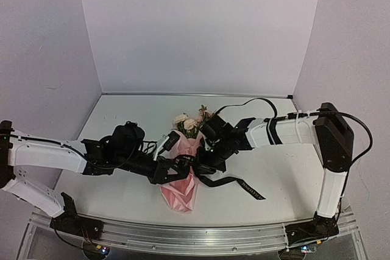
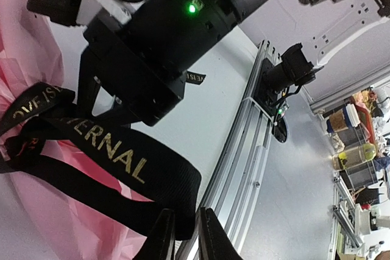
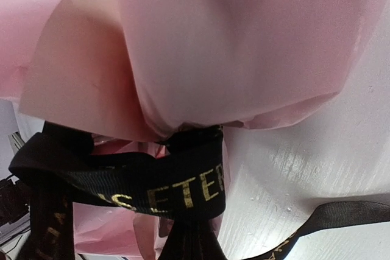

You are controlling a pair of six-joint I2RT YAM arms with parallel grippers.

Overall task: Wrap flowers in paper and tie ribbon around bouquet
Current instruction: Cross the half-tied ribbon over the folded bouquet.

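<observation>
The bouquet lies mid-table: cream and pink flowers [image 1: 189, 121] at the far end, the pink paper [image 1: 180, 194] as a cone pointing toward me. The black ribbon [image 1: 196, 164] with gold lettering circles the cone's waist, and one tail [image 1: 247, 188] trails right. My left gripper [image 1: 178, 166] is at the waist from the left. Its fingers stand slightly apart, and a folded ribbon loop [image 2: 140, 168] lies between them at the left gripper [image 2: 186, 212]. My right gripper [image 1: 206, 155] comes from the right. In its wrist view the right gripper [image 3: 194, 238] is shut on the ribbon band [image 3: 183, 190] under the paper [image 3: 201, 47].
An aluminium rail [image 1: 195, 235] runs along the near table edge, close behind the left fingers [image 2: 241, 156]. The right arm's black wrist [image 2: 177, 41] hangs directly over the ribbon. White booth walls close off the back and sides.
</observation>
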